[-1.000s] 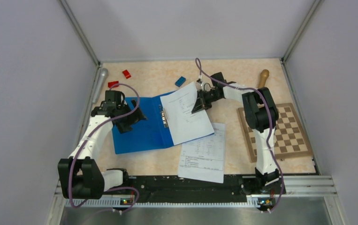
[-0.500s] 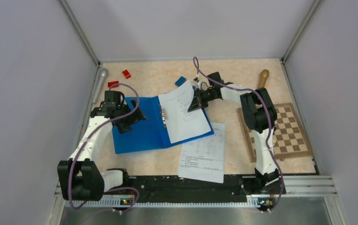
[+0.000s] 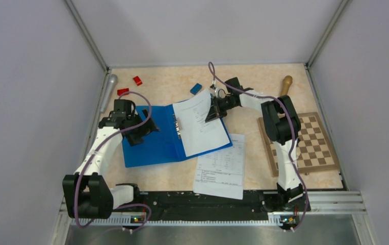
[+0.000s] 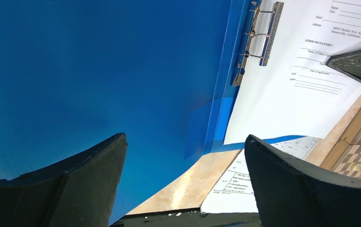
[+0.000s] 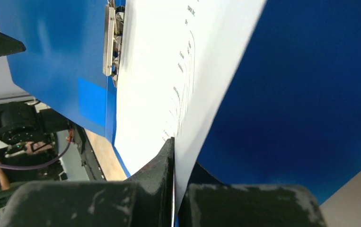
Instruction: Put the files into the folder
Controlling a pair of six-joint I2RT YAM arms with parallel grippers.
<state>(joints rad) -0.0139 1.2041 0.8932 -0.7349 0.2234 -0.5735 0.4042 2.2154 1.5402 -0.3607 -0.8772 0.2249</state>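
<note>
The blue folder [image 3: 151, 145] lies open in the middle of the table, its metal clip [image 3: 178, 126] at the spine. My right gripper [image 3: 211, 113] is shut on the far right edge of one white printed sheet [image 3: 200, 130] that lies over the folder's right half. In the right wrist view the sheet [image 5: 154, 71] is pinched between the jaws [image 5: 173, 142], above the blue folder [image 5: 301, 94]. My left gripper [image 3: 144, 130] is open and empty over the folder's left half [image 4: 98, 71]; its jaws [image 4: 185, 142] stand wide apart. More sheets [image 3: 222, 166] lie on the table in front of the folder.
A chessboard [image 3: 304, 143] lies at the right, with a wooden handle [image 3: 286, 84] behind it. A small blue block [image 3: 196, 88], two red blocks [image 3: 137, 80] [image 3: 123, 92] and a grey cylinder [image 3: 108, 92] lie at the back. Walls close in on three sides.
My right gripper has drawn the held sheet a little to the left, towards the clip, so it lies more squarely on the folder's right half. The left arm has not moved.
</note>
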